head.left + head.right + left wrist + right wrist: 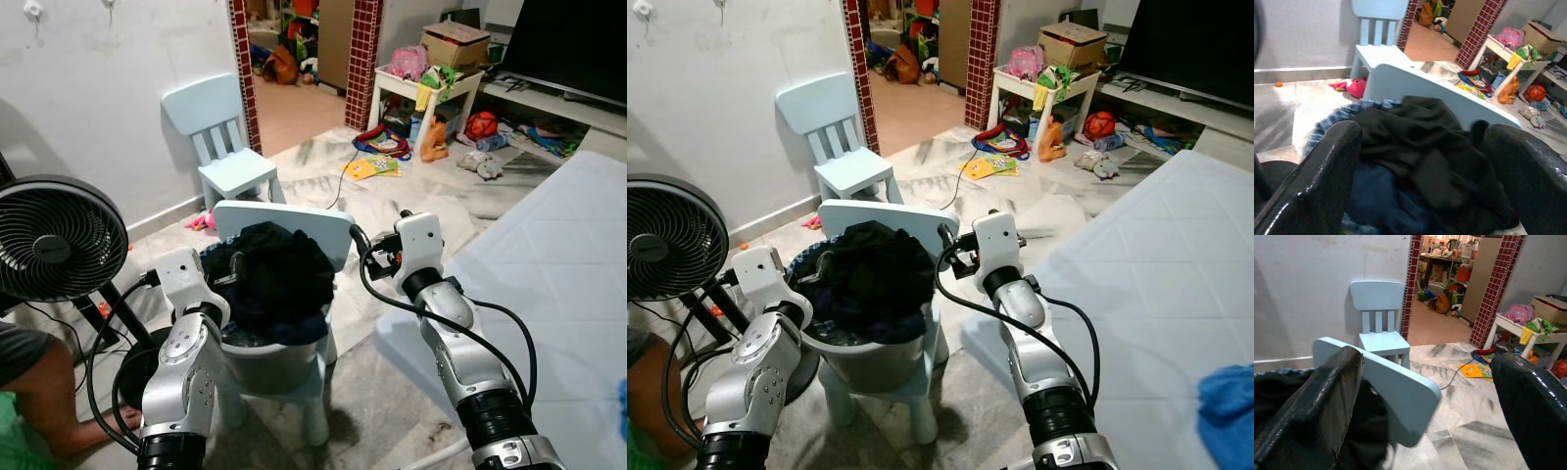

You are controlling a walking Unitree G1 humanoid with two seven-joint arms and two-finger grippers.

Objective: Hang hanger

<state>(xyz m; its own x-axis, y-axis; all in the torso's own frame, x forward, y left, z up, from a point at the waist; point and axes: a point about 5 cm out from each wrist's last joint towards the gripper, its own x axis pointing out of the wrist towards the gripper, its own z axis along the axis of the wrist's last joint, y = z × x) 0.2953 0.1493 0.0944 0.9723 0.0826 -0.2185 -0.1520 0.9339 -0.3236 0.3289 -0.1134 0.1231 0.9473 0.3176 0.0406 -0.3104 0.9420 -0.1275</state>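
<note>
Left wrist view: spread fingers (1312, 176) over clothes (1425, 147).

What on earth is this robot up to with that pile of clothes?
The robot stands over a grey laundry basket heaped with dark clothes, which sits on a small pale-blue chair. Its left claw and right claw are both open and empty, one at each side of the pile. No hanger can be made out. A person's leg rests beside a black fan.
</note>
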